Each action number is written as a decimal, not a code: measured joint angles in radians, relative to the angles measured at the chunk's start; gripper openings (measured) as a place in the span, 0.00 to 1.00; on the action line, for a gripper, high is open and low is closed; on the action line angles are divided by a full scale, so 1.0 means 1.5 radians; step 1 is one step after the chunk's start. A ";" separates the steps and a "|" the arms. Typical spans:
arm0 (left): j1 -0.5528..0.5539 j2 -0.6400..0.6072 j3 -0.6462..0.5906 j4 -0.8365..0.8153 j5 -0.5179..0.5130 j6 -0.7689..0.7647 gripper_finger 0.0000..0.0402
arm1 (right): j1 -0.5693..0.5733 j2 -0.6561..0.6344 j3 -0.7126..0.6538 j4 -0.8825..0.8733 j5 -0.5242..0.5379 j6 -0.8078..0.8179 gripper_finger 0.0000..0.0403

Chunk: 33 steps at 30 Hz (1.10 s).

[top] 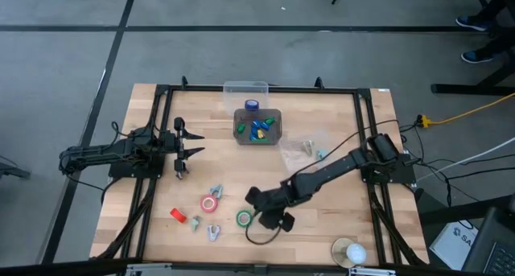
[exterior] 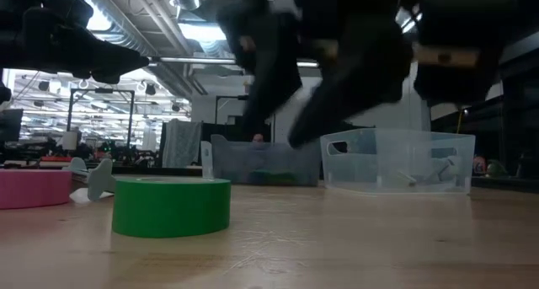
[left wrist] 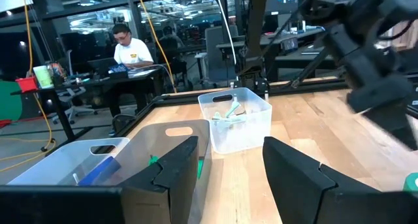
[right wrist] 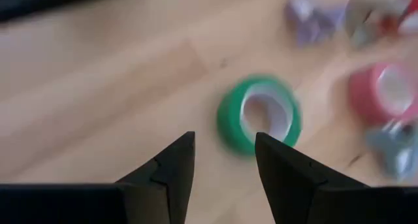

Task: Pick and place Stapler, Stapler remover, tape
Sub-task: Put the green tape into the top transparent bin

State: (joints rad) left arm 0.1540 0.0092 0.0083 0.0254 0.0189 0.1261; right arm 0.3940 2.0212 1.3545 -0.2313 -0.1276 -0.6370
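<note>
A green tape roll lies flat on the wooden table near the front, also seen in the right wrist view and the low view. A pink tape roll lies to its left. A small red stapler and pale staple removers lie around them. My right gripper hovers open, slanting down just right of the green roll, touching nothing. My left gripper waits open and level at the table's left.
A dark bin with blue and green pieces and a clear bin stand at the far middle. A clear tub sits right of them. A white round thing is at the front right. A person sits beyond the table.
</note>
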 joint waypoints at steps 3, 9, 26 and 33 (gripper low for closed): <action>0.000 0.000 0.000 0.000 0.000 0.000 0.42 | 0.015 -0.001 0.001 0.026 0.026 -0.018 0.41; 0.000 0.000 0.000 0.000 0.000 0.000 0.42 | 0.022 -0.001 0.017 0.035 0.056 -0.006 0.41; 0.000 0.000 0.000 0.000 0.000 0.000 0.42 | 0.022 0.108 0.145 -0.041 0.054 0.055 0.41; 0.000 0.000 0.000 0.000 0.000 0.000 0.42 | 0.018 0.145 0.189 -0.080 0.030 0.091 0.39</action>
State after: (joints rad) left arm 0.1540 0.0086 0.0082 0.0257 0.0189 0.1261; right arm 0.4212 2.2390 1.6384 -0.3511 -0.0824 -0.5004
